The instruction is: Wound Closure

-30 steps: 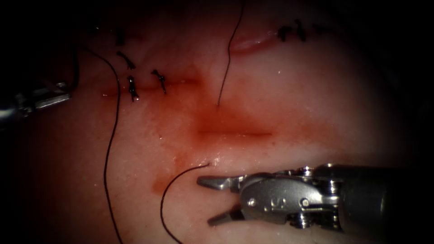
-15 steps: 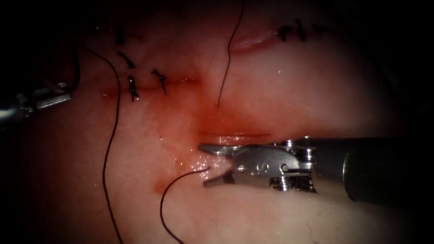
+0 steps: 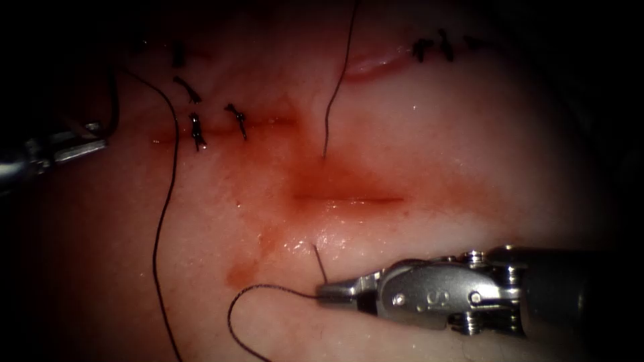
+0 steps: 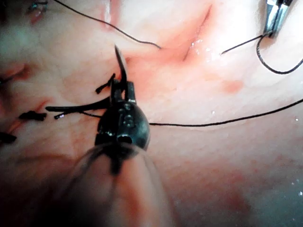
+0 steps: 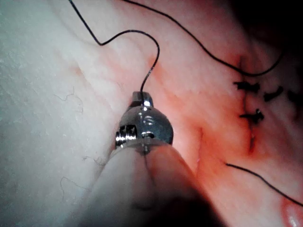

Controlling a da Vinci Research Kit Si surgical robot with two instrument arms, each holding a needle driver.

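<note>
The open cut (image 3: 349,198) lies across the reddened tissue (image 3: 469,134). Black thread enters the tissue above the cut (image 3: 324,155) and comes out just below it (image 3: 315,248). My right tool (image 3: 322,292) reaches in from the lower right, jaws shut on that thread a short way from its exit. From the jaws the thread curls off in a loop (image 3: 231,312), also seen in the right wrist view (image 5: 150,71). My left tool (image 3: 94,142) rests at the far left, shut on a thin curved sliver that looks like the needle (image 4: 120,61), clear of the tissue.
A long strand of thread (image 3: 161,221) runs from the left tool down the left side of the tissue. Tied stitches (image 3: 196,127) with cut ends close the wound left of the open cut. More knots (image 3: 433,48) sit at the upper right. Red fluid (image 3: 241,271) stains the surface.
The right tool moved up to the cut with open jaws, shut on the thread near its exit, then drew back down, lifting a short straight length. The left tool stayed still.
</note>
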